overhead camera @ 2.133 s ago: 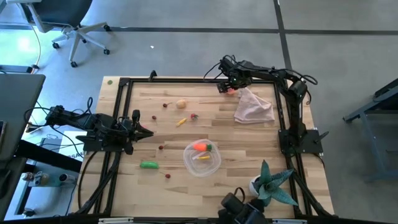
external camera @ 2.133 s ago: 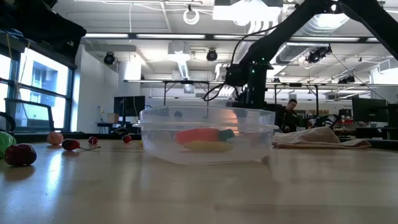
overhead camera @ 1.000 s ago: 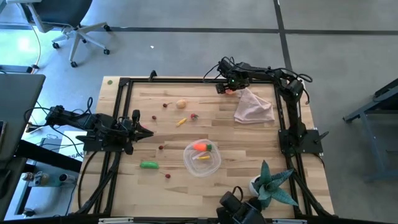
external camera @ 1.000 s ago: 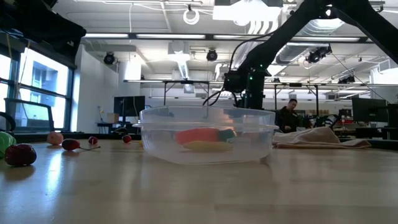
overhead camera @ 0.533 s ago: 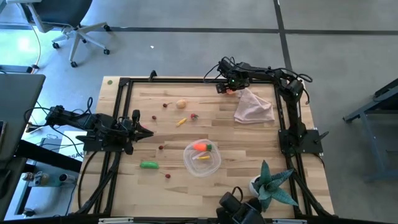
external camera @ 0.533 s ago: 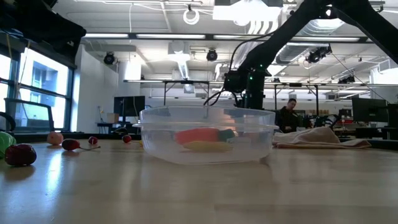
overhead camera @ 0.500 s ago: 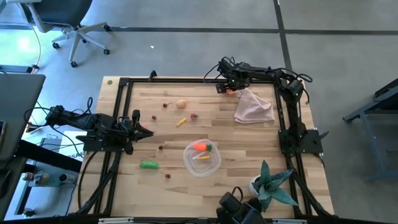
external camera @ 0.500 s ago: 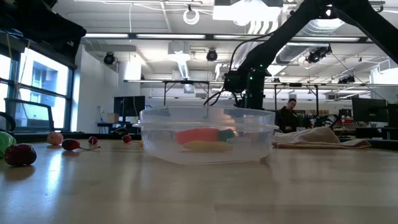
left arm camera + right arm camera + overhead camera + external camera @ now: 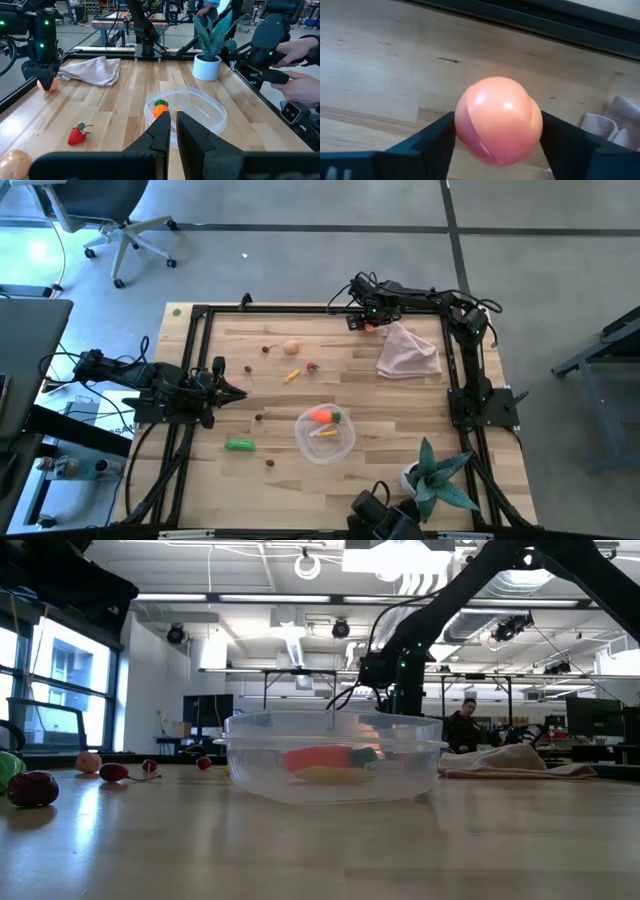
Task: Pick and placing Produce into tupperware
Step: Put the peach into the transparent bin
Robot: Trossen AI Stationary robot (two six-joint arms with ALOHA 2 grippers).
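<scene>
My right gripper [image 9: 369,322] stands at the table's far edge, shut on the pink ball [image 9: 498,120], which also shows as a pink ball [image 9: 48,84] in the left wrist view. The clear tupperware [image 9: 325,433] sits near the table's middle, with the orange carrot [image 9: 321,416] and a yellow stick [image 9: 326,433] inside. On the wood lie the green pod [image 9: 239,445], the tan ball [image 9: 292,348], another yellow stick [image 9: 291,375] and a strawberry [image 9: 313,366]. My left gripper [image 9: 240,393] waits shut at the left edge. My right gripper pinches the pink ball between its two fingers [image 9: 427,140], one on each side of the ball's widest part [image 9: 462,117]. The fingers come from above, pointing down. Whether the ball rests on the wood or hangs just above it, I cannot tell.
A pink cloth [image 9: 408,352] lies just right of the right gripper. A teal spiky plant in a white pot [image 9: 435,475] stands at the near right corner. Tiny red berries [image 9: 259,418] lie scattered left of the tupperware. A person's hands [image 9: 300,65] show beyond the table.
My right gripper came down a little at the far edge around two seconds ago. It has kept still over the last second, and nothing else has moved.
</scene>
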